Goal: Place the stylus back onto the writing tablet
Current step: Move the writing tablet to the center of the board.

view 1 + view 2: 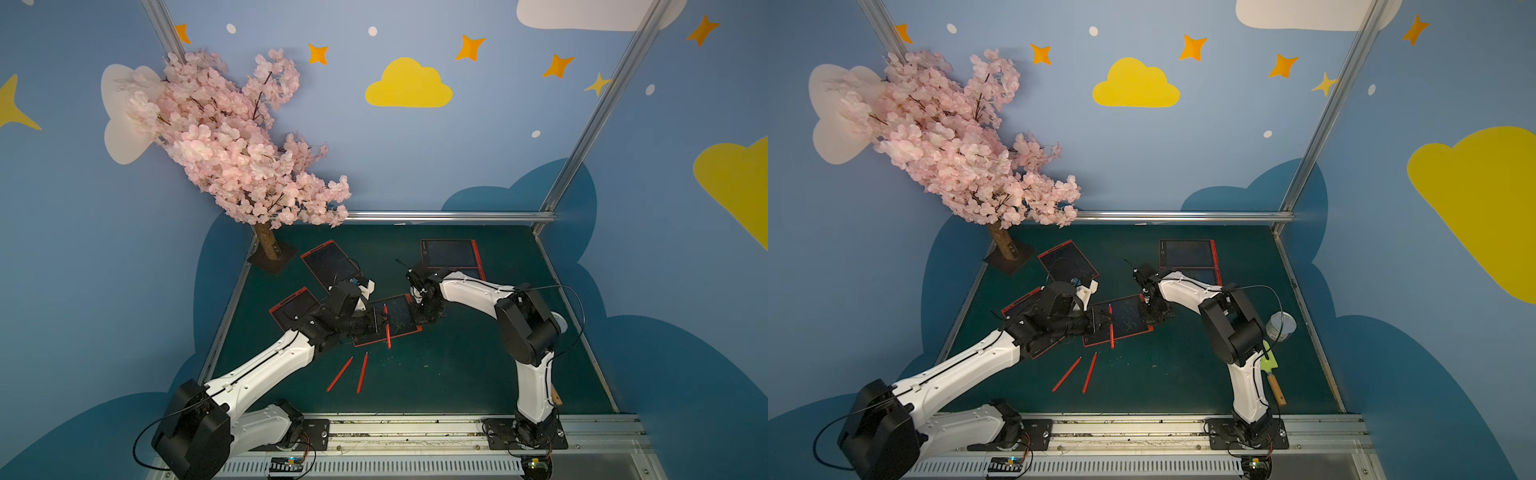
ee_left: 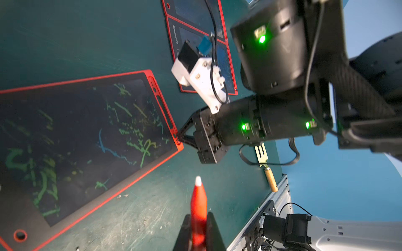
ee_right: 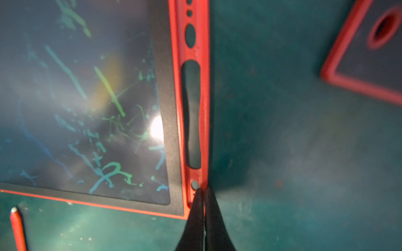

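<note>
While clamping the red stylus [image 2: 198,195] near mid-shaft in the left gripper [image 2: 199,216], treat as light, stiff, slick plastic. Poised over the scribbled writing tablet [image 1: 401,314] beneath the jaws. Rightward, right gripper [image 3: 204,195] closed empty, tips against the tablet's slotted red edge.

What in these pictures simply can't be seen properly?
- Stylus, held by the left end effector: its back end runs past the left wrist picture's edge.
- Right end effector: the blurred right wrist view leaves unclear whether its shut tips pinch or merely touch the scribbled tablet.
- Near-left tablet: partly covered by the left arm in both top views.
- Spatula: in a top view the right arm hides all but its handle end.
</note>
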You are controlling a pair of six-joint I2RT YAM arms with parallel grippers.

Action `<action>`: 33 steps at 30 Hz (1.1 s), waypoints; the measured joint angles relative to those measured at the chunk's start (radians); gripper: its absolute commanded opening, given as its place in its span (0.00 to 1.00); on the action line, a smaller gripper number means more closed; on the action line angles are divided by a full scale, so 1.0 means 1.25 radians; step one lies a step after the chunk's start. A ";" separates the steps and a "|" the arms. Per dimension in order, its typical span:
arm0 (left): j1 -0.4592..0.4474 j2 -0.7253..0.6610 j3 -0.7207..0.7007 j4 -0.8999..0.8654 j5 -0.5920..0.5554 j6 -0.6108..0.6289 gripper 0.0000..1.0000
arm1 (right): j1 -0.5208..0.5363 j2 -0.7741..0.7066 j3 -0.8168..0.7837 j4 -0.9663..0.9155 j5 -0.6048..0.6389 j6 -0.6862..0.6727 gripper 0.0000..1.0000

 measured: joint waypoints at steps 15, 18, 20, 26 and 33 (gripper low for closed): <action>0.001 0.016 0.000 -0.001 0.005 0.000 0.12 | 0.044 -0.121 -0.152 0.000 0.009 0.258 0.17; 0.001 0.023 0.000 -0.001 0.005 0.001 0.12 | 0.044 -0.170 -0.166 0.016 0.012 0.262 0.25; -0.001 0.032 0.000 -0.001 0.005 0.002 0.12 | 0.045 -0.212 -0.172 0.030 0.018 0.257 0.28; -0.011 0.062 0.000 -0.002 0.004 0.003 0.12 | 0.045 -0.362 -0.237 0.082 0.026 0.200 0.50; -0.031 0.124 0.024 -0.016 -0.008 0.000 0.12 | 0.045 -0.588 -0.352 0.080 0.021 0.117 0.85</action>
